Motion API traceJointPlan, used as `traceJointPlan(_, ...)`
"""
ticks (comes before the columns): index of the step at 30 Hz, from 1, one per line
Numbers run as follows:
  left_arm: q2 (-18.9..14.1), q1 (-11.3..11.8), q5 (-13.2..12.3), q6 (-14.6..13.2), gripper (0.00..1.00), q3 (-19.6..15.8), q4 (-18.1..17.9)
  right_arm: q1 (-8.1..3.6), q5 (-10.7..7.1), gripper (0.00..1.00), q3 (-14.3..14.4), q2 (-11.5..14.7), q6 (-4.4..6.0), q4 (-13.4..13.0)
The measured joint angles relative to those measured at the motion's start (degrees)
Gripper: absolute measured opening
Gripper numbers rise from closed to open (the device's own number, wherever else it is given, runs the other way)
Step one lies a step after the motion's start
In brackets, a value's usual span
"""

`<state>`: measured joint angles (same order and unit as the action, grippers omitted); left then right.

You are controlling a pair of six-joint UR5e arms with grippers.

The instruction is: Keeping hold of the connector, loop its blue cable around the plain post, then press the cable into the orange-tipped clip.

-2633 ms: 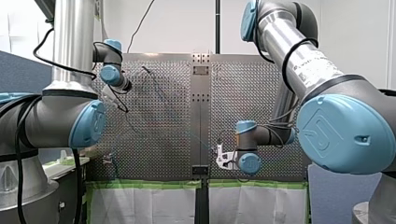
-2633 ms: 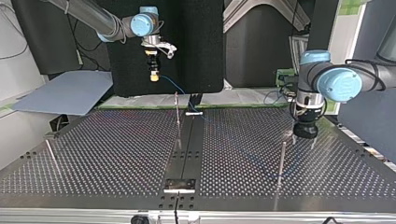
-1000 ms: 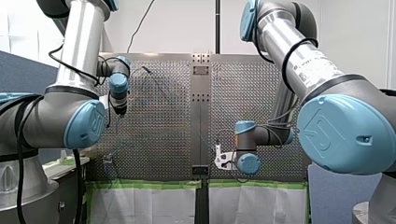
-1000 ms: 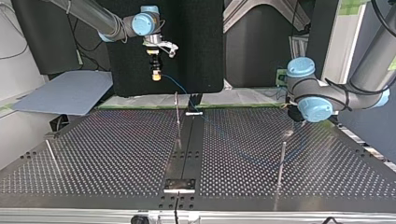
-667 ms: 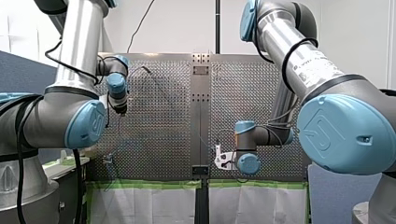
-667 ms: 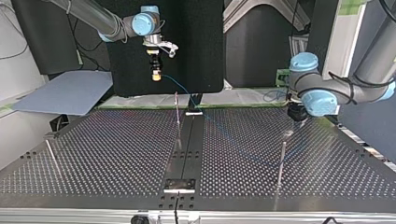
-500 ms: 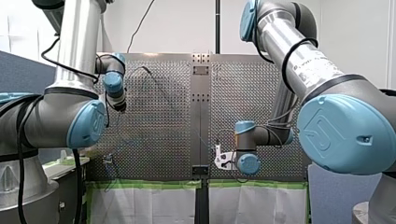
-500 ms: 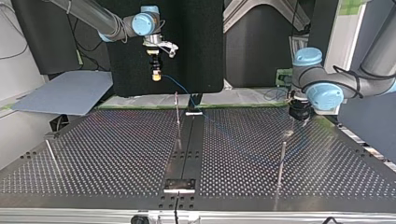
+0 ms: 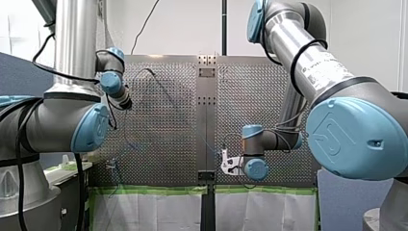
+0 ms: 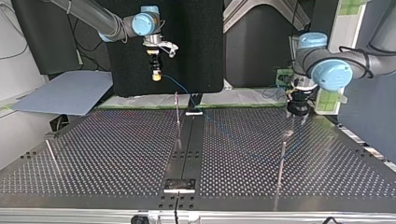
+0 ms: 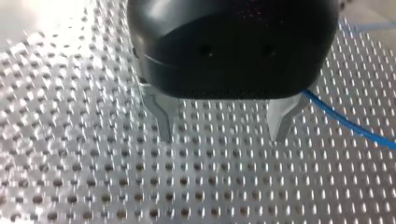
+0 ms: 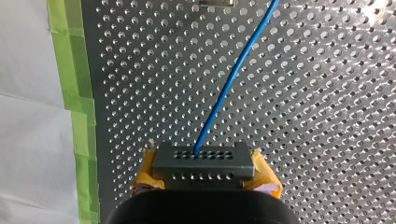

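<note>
Snugly, connector [image 12: 204,162] clamped in right gripper [image 12: 205,179], blue cable [image 12: 233,74] leading ahead.

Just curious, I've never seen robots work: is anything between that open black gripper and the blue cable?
Nothing visible does. In the left wrist view my left gripper hangs open over the perforated table, and the blue cable passes right beside one finger, with nothing between them.

Reflective metal perforated table [image 12: 327,93]; smooth plastic-sheathed blue cable [image 12: 232,79]; matt grey connector [image 12: 203,161]; matt green tape [image 12: 77,93]; glossy black shell and metal fingers [image 11: 161,114] of my left gripper [image 11: 220,137].
</note>
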<state>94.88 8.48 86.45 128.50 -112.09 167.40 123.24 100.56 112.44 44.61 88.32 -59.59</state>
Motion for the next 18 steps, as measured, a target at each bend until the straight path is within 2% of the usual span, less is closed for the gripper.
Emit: traceJointPlan(18,-8.6,0.9,-8.9,9.1,0.98,-8.4,-9.1,0.01,0.0,0.0,0.0,-0.1,-0.06,0.0)
